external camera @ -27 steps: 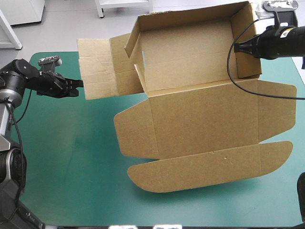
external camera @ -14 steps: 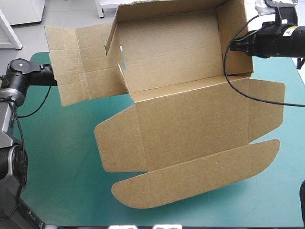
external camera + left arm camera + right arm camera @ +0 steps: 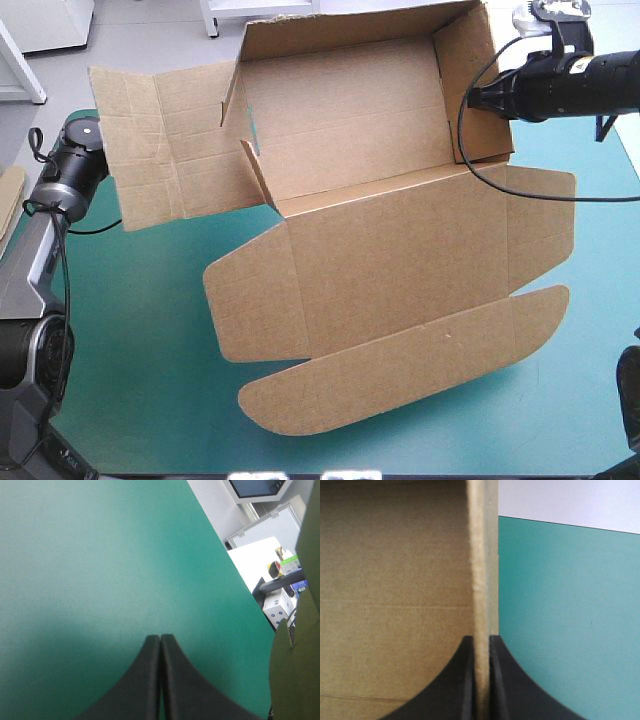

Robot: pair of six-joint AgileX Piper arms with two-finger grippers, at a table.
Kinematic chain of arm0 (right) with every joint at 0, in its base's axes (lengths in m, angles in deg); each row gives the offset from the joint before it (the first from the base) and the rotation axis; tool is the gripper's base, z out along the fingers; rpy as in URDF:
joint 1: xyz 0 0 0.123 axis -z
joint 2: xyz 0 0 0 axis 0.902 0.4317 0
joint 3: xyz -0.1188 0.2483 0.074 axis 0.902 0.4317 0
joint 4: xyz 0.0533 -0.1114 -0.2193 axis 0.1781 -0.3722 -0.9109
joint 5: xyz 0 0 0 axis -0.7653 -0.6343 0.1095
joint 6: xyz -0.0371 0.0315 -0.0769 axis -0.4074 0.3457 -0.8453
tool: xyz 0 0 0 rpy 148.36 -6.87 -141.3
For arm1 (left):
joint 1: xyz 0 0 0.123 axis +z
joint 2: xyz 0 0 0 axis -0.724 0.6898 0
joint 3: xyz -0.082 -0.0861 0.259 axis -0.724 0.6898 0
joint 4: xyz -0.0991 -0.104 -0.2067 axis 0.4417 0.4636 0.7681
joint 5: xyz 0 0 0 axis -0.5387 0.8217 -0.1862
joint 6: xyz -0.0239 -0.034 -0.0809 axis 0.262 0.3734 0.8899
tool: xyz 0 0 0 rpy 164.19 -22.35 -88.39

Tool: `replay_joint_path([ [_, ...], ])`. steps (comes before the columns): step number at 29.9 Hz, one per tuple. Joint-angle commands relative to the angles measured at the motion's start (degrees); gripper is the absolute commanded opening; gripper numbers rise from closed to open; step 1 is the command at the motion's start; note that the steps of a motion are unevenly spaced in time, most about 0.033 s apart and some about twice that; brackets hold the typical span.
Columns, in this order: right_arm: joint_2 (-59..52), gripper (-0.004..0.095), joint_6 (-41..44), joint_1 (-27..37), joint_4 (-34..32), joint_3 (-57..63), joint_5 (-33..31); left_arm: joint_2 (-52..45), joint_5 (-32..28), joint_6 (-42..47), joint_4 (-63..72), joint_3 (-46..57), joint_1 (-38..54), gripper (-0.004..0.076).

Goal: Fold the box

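Note:
The brown box (image 3: 400,260) is a half-raised tray: back and side walls stand up, and the lid with its rounded flap lies flat toward the near edge. My right gripper (image 3: 478,100) is shut on the tray's right wall (image 3: 482,555), whose edge runs up between the black fingers (image 3: 481,637). A wide left flap (image 3: 170,140) sticks out sideways and hides my left gripper in the high view. In the left wrist view that gripper (image 3: 160,636) is shut on nothing, over the bare teal-green cover, with a brown board edge (image 3: 295,680) beside it.
A corner of more brown board (image 3: 10,190) shows at the table's left edge. Bare teal-green cover (image 3: 140,340) lies left of and in front of the lid. The box's near flap reaches close to the table's front edge.
The box has shifted left and tilted up with my right gripper. My left arm has swung in to the right, and its gripper now sits behind the left flap.

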Motion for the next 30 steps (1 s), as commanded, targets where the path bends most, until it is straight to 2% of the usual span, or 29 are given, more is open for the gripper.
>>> replay_joint_path([
  [1,-0.88,-0.0015,0.24,0.32,1.76,-1.65,0.99,-4.79,-0.50,-0.19,4.64,-1.47,-0.50,-0.0008],
  [30,7.41,-0.0011,0.47,-1.69,-0.21,-1.65,1.35,-11.66,0.25,2.82,5.28,-1.47,-0.50,-0.0008],
])
